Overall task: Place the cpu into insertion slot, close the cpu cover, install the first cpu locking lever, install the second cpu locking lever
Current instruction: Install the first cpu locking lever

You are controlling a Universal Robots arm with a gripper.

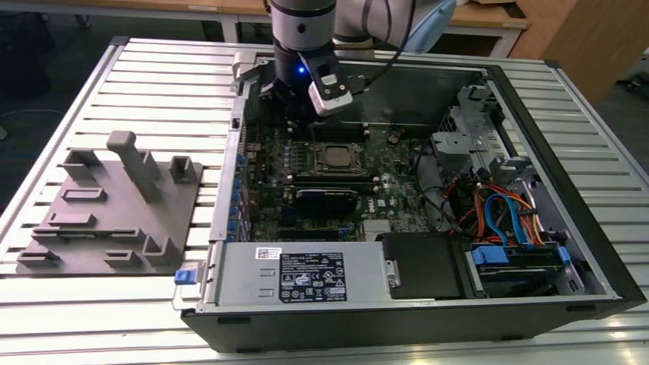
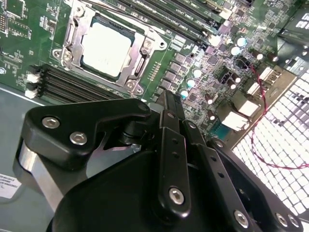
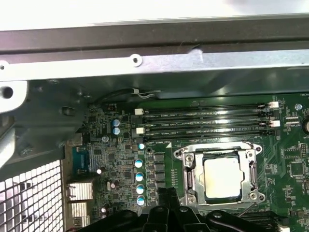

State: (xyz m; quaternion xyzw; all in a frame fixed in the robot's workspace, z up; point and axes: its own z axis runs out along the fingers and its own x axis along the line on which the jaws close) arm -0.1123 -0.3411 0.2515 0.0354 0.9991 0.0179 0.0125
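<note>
Over the twelve o'clock end of the open computer case (image 1: 406, 328), as the exterior view shows it, your arm (image 1: 304, 34) is hanging close to upright, its wrist pointing down at the green board (image 1: 394, 199). The fingers (image 2: 167, 113) are hovering at about eleven o'clock of the socket (image 1: 350, 170), near it but off to one side, just beside a row of small round cans (image 3: 140, 176). I am not seeing them touching anything. In both wrist views they are looking pressed together, tip to tip, and carrying nothing.

The chip (image 2: 106, 48) is lying flat in the socket with its dull silver top facing up. The cover (image 2: 139, 62) is lying down around it like a frame, the chip showing through the cut-out. By my reading you are looking at the first two steps done, and the lever work is the step in hand. Whether either locking lever is hooked I cannot tell.

That step is asking for a closed tip set on a thin springy wire, pressing it down and then sideways under its hook. The memory slots (image 3: 203, 121) are sitting just beside the socket, so you are working with little room for a slip.
</note>
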